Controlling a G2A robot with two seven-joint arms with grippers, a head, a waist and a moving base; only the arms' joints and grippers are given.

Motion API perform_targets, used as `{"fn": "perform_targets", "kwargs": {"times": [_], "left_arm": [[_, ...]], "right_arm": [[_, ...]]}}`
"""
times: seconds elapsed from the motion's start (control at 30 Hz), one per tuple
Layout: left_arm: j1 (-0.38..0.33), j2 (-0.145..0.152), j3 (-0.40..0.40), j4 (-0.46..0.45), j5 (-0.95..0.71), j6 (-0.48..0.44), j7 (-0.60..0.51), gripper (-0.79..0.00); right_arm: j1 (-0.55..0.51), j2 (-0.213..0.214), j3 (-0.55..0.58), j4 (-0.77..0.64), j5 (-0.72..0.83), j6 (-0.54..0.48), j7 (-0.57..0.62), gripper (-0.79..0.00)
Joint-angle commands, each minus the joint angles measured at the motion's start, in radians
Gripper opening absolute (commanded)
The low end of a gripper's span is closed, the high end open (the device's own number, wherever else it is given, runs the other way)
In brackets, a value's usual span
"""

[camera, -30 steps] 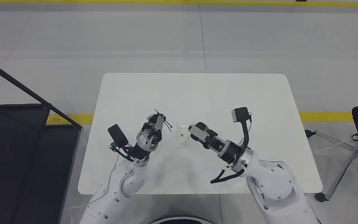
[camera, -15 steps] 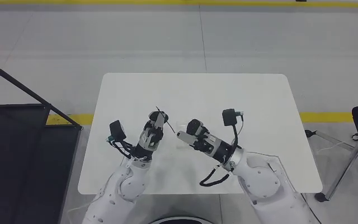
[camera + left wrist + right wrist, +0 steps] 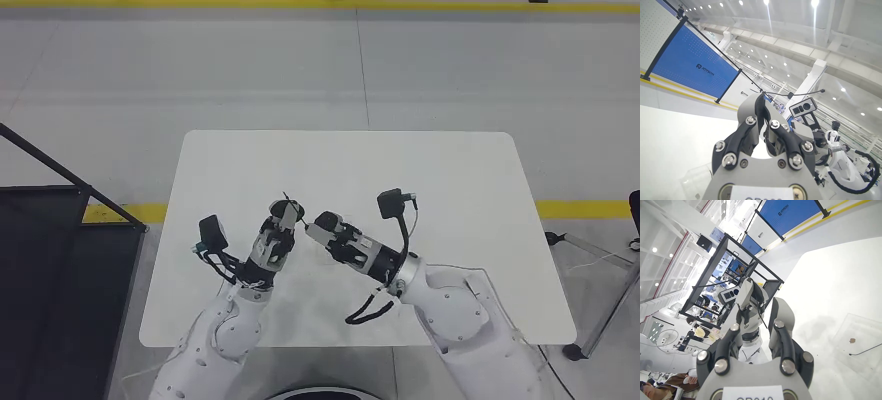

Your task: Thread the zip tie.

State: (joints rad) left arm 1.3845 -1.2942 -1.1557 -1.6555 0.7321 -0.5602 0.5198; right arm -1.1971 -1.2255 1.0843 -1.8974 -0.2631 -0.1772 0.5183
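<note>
My left gripper (image 3: 287, 213) is held above the table's middle, shut on a thin black zip tie (image 3: 289, 204). In the left wrist view the pads (image 3: 759, 106) pinch the tie, and its free length (image 3: 806, 93) runs sideways past the fingertips. My right gripper (image 3: 314, 222) is close beside it, open. In the right wrist view the tie's tail (image 3: 762, 317) hangs from the left gripper (image 3: 750, 294), in the gap between the right gripper's (image 3: 762, 308) spread fingers, touching neither.
A clear flat tray (image 3: 857, 332) lies on the white table (image 3: 450, 180) beneath the right arm, with a second black zip tie (image 3: 863, 351) on it. A black-framed barrier (image 3: 50, 160) stands off the table's left side.
The right gripper has moved left, across the tray, until it is right beside the left gripper. The left gripper has shifted slightly, still holding the tie.
</note>
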Motion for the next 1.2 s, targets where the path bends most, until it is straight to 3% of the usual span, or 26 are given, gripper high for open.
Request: {"fn": "perform_targets", "kwargs": {"times": [0.0,0.4,0.73,1.0,1.1,1.17], "left_arm": [[0.000,-0.002,0.000,0.002,-0.001,-0.003,0.000,-0.785],[0.001,-0.008,-0.009,0.009,-0.040,-0.027,-0.035,-0.785],[0.004,-0.013,-0.017,0.010,-0.041,-0.036,-0.046,-0.785],[0.007,-0.018,-0.020,0.009,-0.048,-0.034,-0.054,-0.785],[0.007,-0.019,-0.022,0.010,-0.051,-0.036,-0.066,-0.517],[0.008,-0.019,-0.023,0.010,-0.054,-0.037,-0.077,-0.434]], "right_arm": [[0.003,0.000,-0.004,0.001,-0.003,0.004,0.008,-0.557],[0.017,-0.003,-0.019,0.008,-0.007,0.014,0.031,-0.600],[0.018,-0.004,-0.021,0.010,-0.015,0.015,0.027,-0.785],[0.018,-0.006,-0.023,0.013,-0.012,0.014,0.015,-0.785],[0.015,-0.008,-0.020,0.013,0.002,0.011,-0.005,-0.785],[0.012,-0.008,-0.015,0.014,0.013,0.006,-0.017,-0.785]]}}
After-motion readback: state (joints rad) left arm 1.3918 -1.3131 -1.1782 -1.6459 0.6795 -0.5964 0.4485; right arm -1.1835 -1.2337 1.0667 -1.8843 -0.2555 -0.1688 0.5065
